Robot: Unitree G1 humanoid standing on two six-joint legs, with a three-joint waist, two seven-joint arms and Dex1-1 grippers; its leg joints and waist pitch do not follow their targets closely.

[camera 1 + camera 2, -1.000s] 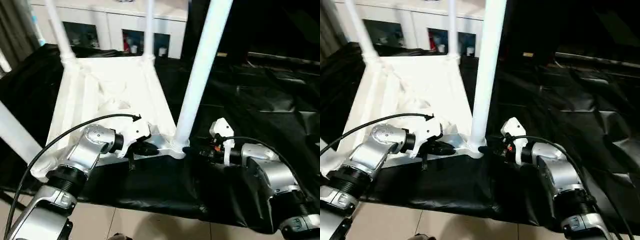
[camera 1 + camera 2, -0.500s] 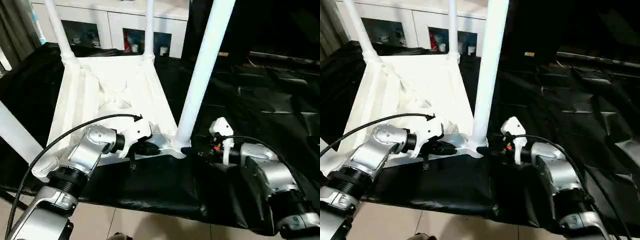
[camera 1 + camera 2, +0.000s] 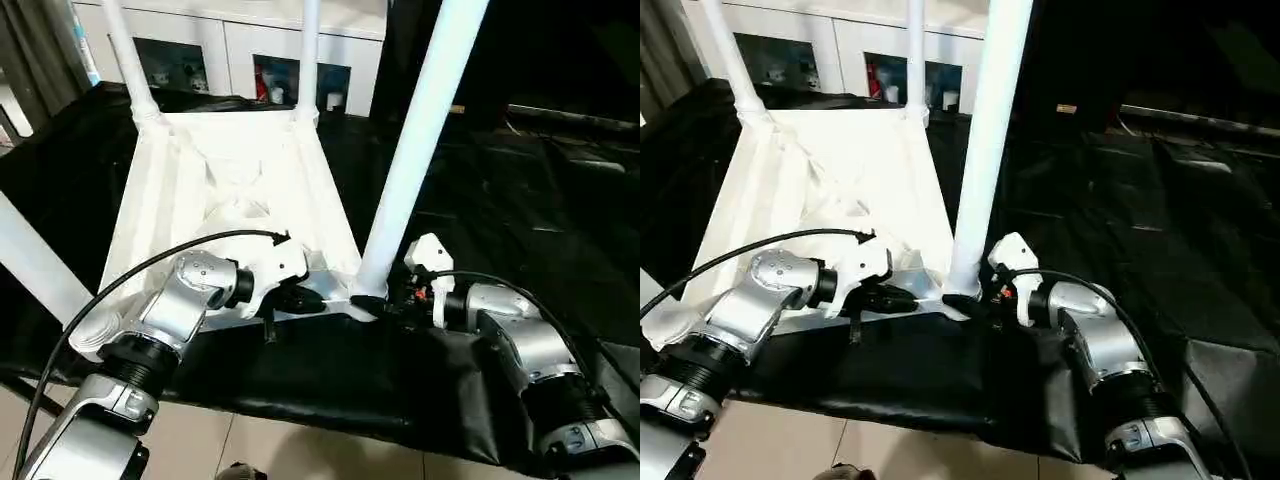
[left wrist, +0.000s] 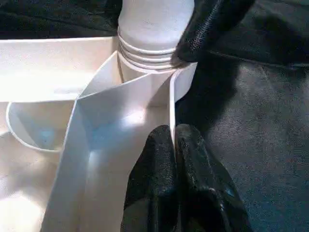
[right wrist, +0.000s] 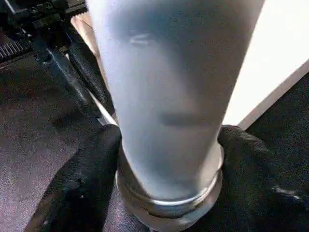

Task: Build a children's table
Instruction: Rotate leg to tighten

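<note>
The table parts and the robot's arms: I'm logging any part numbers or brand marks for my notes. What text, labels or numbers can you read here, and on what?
No readable text.
Tabletop and near-right leg: plain white, no markings.
Left gripper, shut on the tabletop's edge rib, and right gripper, shut on the leg's base: no lettering.
Cabinet: items behind its glass are too small to read.

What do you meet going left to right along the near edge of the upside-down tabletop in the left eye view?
Near left leg → left tool, pinching the tabletop rim → near right leg → right tool, closed around that leg's base.
</note>
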